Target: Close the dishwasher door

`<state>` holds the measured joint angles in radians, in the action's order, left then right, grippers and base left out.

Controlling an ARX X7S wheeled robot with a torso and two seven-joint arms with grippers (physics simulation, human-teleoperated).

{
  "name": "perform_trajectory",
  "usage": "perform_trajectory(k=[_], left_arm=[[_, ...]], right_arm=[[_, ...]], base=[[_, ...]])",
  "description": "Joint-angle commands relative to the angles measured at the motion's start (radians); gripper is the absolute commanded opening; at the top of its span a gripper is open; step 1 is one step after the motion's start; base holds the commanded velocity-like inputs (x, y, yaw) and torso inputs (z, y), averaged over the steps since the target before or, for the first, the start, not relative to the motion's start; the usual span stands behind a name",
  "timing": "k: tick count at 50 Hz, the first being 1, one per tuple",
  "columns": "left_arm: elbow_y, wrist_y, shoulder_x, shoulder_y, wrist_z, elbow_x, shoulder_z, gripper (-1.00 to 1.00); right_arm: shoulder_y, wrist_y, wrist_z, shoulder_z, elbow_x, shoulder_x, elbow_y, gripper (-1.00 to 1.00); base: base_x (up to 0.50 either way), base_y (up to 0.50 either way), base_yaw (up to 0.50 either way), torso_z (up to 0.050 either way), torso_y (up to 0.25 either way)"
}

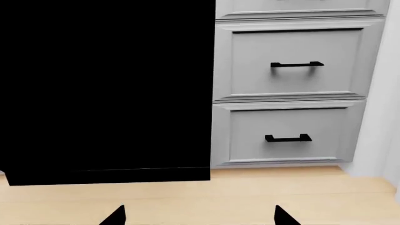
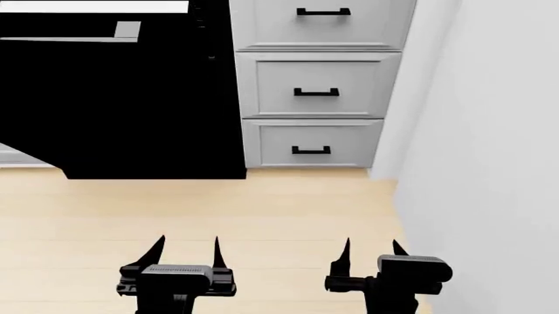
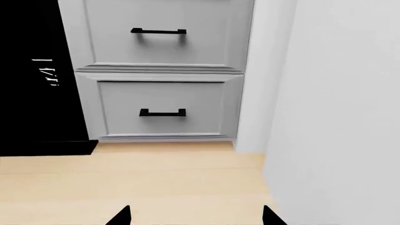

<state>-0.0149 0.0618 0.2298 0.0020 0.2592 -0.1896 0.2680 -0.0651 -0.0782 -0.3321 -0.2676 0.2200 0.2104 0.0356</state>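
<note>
Dishwasher door (image 2: 131, 104) fills the 10 to 11 o'clock part of our head view, a glossy black panel that seems to lean out toward us from its cabinet, with a silver strip (image 2: 91, 7) along its top and a silver bar (image 2: 70, 38) just below; we judge it ajar, though the flat black render hides how far. At 12 to 1 o'clock beside it stands a stack of light grey drawers (image 2: 319, 88) with small black handles, and a white wall (image 2: 489, 163) runs down at 3 o'clock. Our left gripper (image 2: 188, 252) and right gripper (image 2: 371, 256) hover low over the pale wood floor (image 2: 218, 209) at 6 o'clock, well apart from the door, both with fingers spread and holding nothing. We read this as a start pose: arms back, cameras aimed at the cabinetry so we can line up. Since the door lies on our left side, we expect the left gripper to suit the push, meeting the panel flat.
</note>
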Motion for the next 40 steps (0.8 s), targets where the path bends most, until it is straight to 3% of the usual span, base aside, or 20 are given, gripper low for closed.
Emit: perform_trajectory(k=[1,27,30,40], left_arm=[[-0.001,0.000,0.005,-0.002,0.005,-0.003,0.006,1.00],[0.000,0.004,0.014,-0.004,0.013,-0.009,0.020,1.00],[-0.008,0.068,0.019,0.011,-0.010,-0.022,0.019,1.00],[0.000,0.053,0.016,0.005,-0.006,-0.056,0.009,1.00]], right_arm=[[-0.002,0.004,-0.005,-0.004,0.003,0.003,0.001,1.00],[-0.008,-0.001,-0.014,-0.016,0.009,0.010,0.003,1.00],[-0.007,0.004,-0.015,-0.015,0.012,0.010,0.003,1.00],[-0.005,0.013,-0.016,-0.023,0.007,0.016,0.000,1.00]], base=[[0.00,0.00,0.00,-0.050,0.000],[0.00,0.00,0.00,-0.050,0.000],[0.00,0.00,0.00,-0.050,0.000],[0.00,0.05,0.00,0.000,0.000]])
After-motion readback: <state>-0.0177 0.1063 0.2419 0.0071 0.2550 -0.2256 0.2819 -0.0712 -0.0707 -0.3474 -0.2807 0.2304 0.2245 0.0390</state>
